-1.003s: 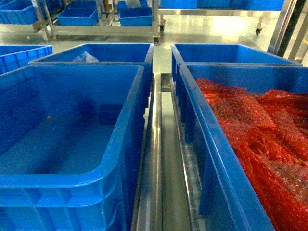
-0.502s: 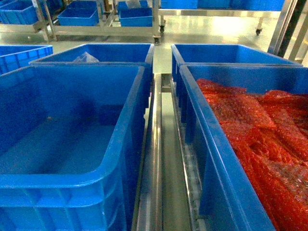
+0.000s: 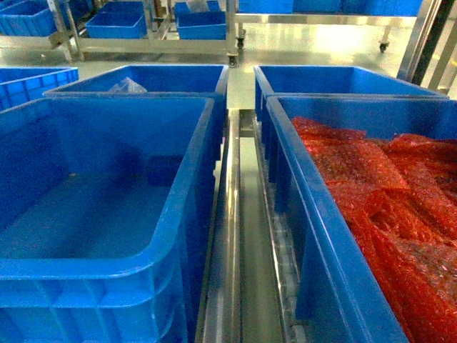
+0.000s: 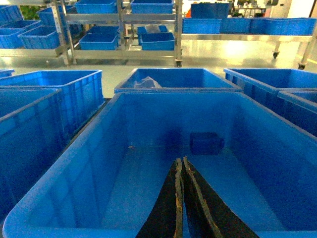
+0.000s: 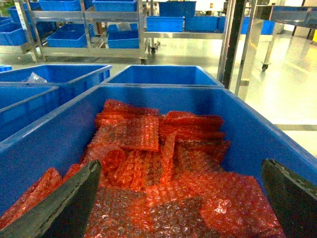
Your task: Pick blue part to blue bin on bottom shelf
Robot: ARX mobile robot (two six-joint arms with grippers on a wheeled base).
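The left gripper (image 4: 181,198) hovers pressed closed and empty over the blue bin (image 4: 148,96) holding the blue part (image 4: 206,143). The right gripper (image 5: 183,198) hangs spread wide over red bubble-wrap bags (image 5: 163,168), gripping nothing.

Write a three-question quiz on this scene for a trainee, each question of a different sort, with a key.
1. True or false: the left gripper has its fingers spread wide apart.
2. What fills the right bin? A) red bubble-wrap bags B) metal screws C) nothing
3. Fill in: the dark blue part lies on the floor of the ___ bin, near its far wall.

Key
1. False: the fingers are pressed together over the left bin.
2. A: red bubble-wrap bags, with the right gripper open above them.
3. Left.
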